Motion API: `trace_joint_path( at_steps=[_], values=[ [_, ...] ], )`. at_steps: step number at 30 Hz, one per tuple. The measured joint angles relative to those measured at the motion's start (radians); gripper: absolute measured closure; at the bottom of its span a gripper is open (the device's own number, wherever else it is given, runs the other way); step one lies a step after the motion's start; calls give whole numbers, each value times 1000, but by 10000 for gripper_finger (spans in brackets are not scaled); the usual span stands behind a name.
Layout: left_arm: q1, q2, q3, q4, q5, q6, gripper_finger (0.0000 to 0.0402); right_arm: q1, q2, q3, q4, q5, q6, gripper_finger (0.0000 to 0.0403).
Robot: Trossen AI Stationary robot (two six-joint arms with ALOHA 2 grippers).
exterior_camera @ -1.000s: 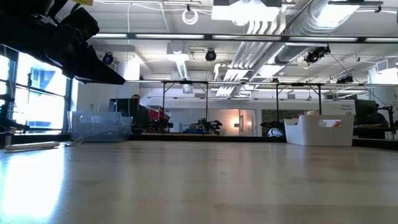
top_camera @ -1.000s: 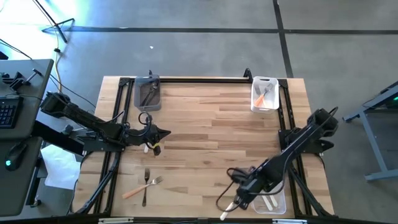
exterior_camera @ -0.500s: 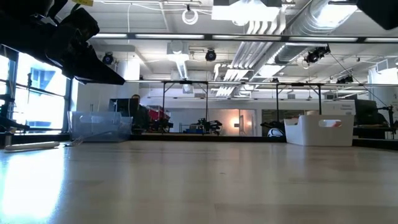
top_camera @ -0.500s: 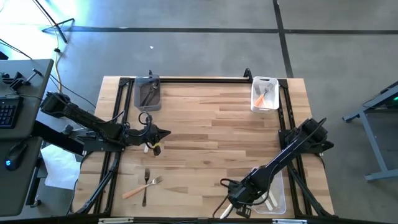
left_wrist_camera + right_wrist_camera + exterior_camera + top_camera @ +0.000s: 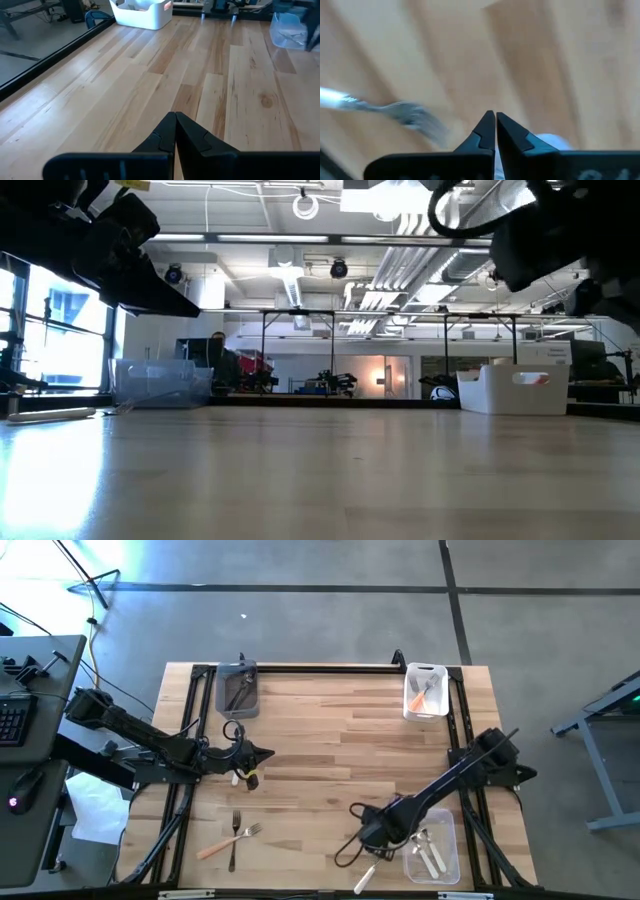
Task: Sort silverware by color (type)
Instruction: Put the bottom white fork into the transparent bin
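The right pincer (image 5: pixel 368 836), clenched and empty, hovers over the near right of the counter (image 5: pixel 340 740), just beside a white-handled fork (image 5: pixel 365 875) and the clear bin (image 5: pixel 432 850). The left pincer (image 5: pixel 262 753), also clenched, waits at the left side. An orange-handled fork (image 5: pixel 228 839) and a dark fork (image 5: pixel 233 840) lie crossed at near left.

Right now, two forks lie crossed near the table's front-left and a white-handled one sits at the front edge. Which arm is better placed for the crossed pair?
Left, probably. The left gripper hangs on the same side as the crossed forks, fingers together. The right gripper is beside the white-handled fork and the clear bin, farther off.
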Motion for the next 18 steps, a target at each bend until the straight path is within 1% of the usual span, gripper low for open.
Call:
trace_joint_path(
  at_steps=[2,6,9,14,18],
  values=[
    [0,0,0,0,0,0,401,-11,-6,23,-51,27,-13,403],
    [0,0,0,0,0,0,402,-18,-12,113,-138,59,-44,403],
    [0,0,0,-2,0,1,401,-11,-12,161,-115,56,-110,403],
    [0,0,0,-3,14,1,401,22,15,167,-13,-30,-183,403],
    [0,0,0,-3,21,1,401,51,51,166,-9,-84,-203,403]
  ],
)
